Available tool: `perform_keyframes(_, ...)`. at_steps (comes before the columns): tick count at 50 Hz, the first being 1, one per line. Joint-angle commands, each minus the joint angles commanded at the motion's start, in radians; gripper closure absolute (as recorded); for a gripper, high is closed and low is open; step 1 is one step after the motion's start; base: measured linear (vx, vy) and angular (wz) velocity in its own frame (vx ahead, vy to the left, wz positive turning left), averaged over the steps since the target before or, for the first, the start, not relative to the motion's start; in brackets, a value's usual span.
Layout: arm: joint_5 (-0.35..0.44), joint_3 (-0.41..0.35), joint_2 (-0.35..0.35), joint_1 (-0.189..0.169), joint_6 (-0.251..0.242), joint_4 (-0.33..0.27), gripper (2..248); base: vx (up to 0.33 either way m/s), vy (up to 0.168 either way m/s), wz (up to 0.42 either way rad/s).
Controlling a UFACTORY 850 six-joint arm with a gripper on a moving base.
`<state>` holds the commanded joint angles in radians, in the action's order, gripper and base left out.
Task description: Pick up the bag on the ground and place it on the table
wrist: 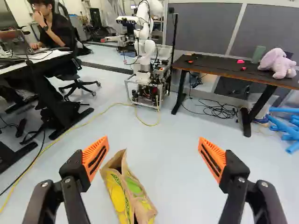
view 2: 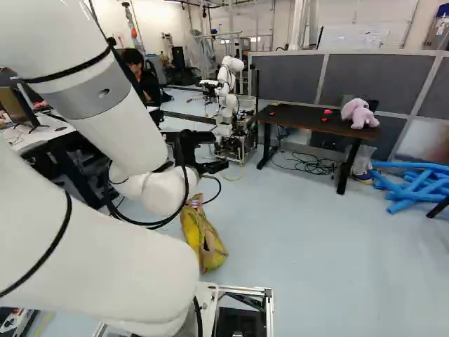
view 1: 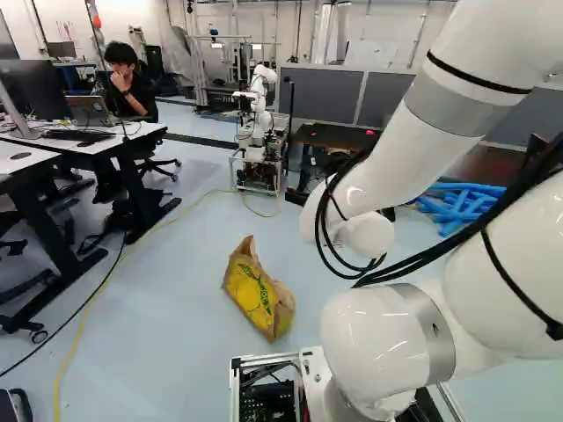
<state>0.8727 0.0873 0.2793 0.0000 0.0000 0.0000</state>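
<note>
My gripper (view 2: 203, 160) is held above the floor, well above the bag in the right base view. In the wrist view the gripper (wrist: 153, 141) stands wide open, its orange pads far apart with nothing gripped. The brown paper bag with yellow print (view 1: 255, 288) lies on the floor ahead of my base; the same bag (wrist: 125, 191) shows below the fingers, nearer one of them, and its mouth is partly open. A dark-topped table (view 2: 302, 121) stands farther off by the grey partitions, with a pink plush toy (view 2: 360, 112) and small red things on top.
Another robot (view 1: 256, 132) stands beyond the bag. White desks (view 1: 88, 145) with monitors line one side, where a person sits. Blue foam tubes (view 2: 414, 184) lie beside the dark table, and cables (wrist: 217, 109) lie beneath it. A yellow cable (view 1: 92, 308) crosses the floor.
</note>
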Motion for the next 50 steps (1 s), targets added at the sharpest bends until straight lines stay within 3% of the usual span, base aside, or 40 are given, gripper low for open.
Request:
perform_keyframes(14, 0.0, 0.0, 0.0, 0.0, 0.0, 0.0, 3, 0.128, 0.046, 0.2)
perform_keyframes(50, 0.0, 0.013, -0.015, 0.0, 0.0, 0.0, 3, 0.108, 0.002, -0.001)
